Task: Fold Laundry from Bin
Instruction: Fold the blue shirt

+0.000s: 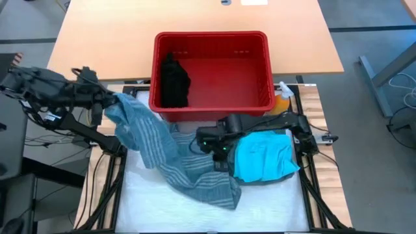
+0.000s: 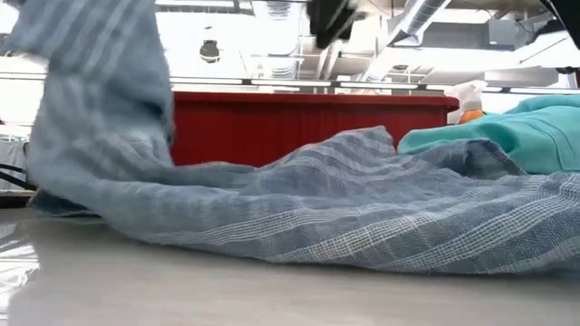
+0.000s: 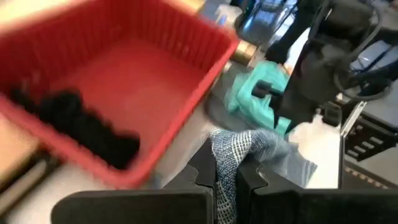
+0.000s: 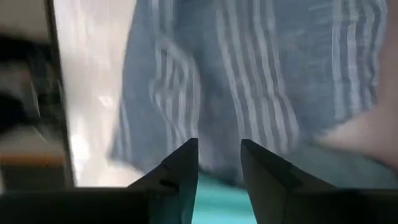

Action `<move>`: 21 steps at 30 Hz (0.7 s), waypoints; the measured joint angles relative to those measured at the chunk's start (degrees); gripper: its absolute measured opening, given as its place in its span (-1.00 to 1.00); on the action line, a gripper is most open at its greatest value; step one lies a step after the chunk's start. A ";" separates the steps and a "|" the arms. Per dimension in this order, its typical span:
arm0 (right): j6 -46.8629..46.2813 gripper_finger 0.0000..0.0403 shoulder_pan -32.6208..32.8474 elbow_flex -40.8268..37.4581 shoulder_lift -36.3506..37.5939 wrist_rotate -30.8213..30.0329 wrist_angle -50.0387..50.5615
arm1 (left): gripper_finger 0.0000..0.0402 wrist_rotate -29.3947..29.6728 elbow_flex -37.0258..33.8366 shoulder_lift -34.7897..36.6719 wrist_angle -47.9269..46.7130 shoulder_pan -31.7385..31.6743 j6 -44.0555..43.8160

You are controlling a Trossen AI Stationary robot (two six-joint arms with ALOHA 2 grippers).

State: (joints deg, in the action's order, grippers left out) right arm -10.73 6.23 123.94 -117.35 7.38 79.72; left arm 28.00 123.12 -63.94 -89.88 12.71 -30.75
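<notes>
Laundry (image 1: 172, 159) is mostly out on the table (image 1: 260, 208) in front of you: a blue-grey striped cloth lies stretched across the white work surface, running from the left gripper (image 1: 112, 99) toward the middle. Your left gripper sits just off the bin's (image 1: 211, 107) front left corner, its fingers clenched on one corner of that cloth, lifting it so the fabric drapes down to the table; this hold looks meant to spread the cloth flat for folding. Your right gripper (image 4: 219, 163) hovers well above the cloth's other end, near the table's middle, with its fingers parted and nothing between them; the striped fabric lies well below the tips. You appear to be between grips there, so the next grasp will need a fresh corner. A bright teal garment (image 1: 263, 158) lies bunched on the table just right of the right gripper, partly under that arm, likely set aside to wait its turn. The red bin stands at the far side of the work surface, and a black garment (image 1: 174, 81) lies in its left end.
</notes>
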 joint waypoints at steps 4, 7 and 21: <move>-7.97 -0.21 -3.21 -11.43 1.33 -1.33 -12.16 | -1.00 -3.37 -4.19 1.43 1.15 0.00 -2.58; -13.73 -0.19 -4.28 -20.27 1.37 -3.86 -20.95 | -1.00 -3.66 -6.88 1.81 -0.16 0.02 -4.49; -28.11 -0.22 -5.07 -38.72 1.13 -21.40 -44.09 | -1.00 -3.61 -13.52 3.60 0.35 -0.01 -6.27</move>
State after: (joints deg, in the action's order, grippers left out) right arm -38.84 1.16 85.22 -116.22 -14.03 35.63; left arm 24.39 109.60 -60.34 -89.54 12.70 -37.02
